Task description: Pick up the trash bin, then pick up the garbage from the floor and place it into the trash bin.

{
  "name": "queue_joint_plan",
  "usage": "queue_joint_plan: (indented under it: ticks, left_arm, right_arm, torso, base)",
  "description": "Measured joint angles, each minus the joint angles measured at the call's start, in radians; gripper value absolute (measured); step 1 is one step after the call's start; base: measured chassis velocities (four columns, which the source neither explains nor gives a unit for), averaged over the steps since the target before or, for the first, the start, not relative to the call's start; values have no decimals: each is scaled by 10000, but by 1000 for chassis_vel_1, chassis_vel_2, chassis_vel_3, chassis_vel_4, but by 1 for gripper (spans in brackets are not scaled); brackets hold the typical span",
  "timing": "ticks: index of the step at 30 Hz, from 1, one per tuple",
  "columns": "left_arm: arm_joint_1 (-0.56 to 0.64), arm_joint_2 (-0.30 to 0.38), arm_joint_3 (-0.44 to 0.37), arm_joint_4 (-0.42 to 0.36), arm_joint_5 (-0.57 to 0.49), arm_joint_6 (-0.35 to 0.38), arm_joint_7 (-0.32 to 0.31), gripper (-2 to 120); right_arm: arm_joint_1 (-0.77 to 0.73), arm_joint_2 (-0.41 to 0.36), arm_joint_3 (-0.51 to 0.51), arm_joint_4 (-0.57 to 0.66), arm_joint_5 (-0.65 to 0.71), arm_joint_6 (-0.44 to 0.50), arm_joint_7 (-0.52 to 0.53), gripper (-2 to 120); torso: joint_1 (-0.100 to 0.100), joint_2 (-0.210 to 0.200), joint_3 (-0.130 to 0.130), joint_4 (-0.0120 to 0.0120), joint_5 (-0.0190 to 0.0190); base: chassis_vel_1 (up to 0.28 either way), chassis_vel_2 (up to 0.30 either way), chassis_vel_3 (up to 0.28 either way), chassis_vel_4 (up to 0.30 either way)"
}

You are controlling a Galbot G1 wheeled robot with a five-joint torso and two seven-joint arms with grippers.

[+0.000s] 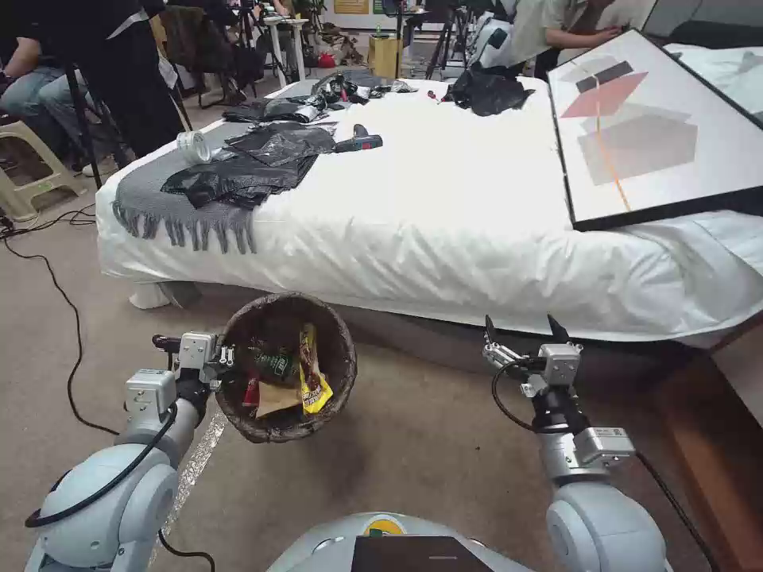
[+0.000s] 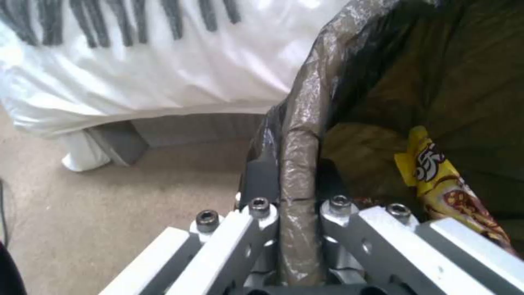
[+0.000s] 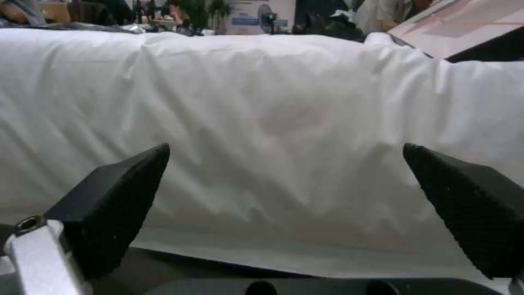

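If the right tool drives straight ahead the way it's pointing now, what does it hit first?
Most likely the white sheet hanging over the side of the bed. The right tool is open, empty and aimed squarely at it, with nothing visible between them; how far off the sheet hangs is unclear.

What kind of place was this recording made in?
Probably a bedroom mock-up in a lab or studio: a white-sheeted bed on beige carpet, with tripods and seated people behind. The left gripper holds the trash bin; the right gripper is open.
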Motion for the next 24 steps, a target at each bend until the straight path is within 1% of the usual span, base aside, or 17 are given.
queue_joint_plan:
  ticks: [2, 12, 24]
  left_arm:
    - [17, 3, -5, 0, 8, 0, 1, 3]
    - [74, -32, 4, 0, 52, 0, 30, 3]
    - [109, -72, 25, 0, 77, 0, 43, 3]
  right_arm:
    - [20, -53, 3, -1, 62, -53, 13, 100]
    - [188, -168, 17, 0, 314, -321, 114, 100]
    - [325, -203, -17, 2, 411, -471, 140, 100]
  torso:
    - [0, 0, 0, 3, 0]
    - [0, 0, 0, 0, 0]
    - [1, 0, 0, 1, 0]
  base:
    - [0, 0, 0, 0]
    - [4, 4, 4, 6]
    - [47, 53, 45, 53]
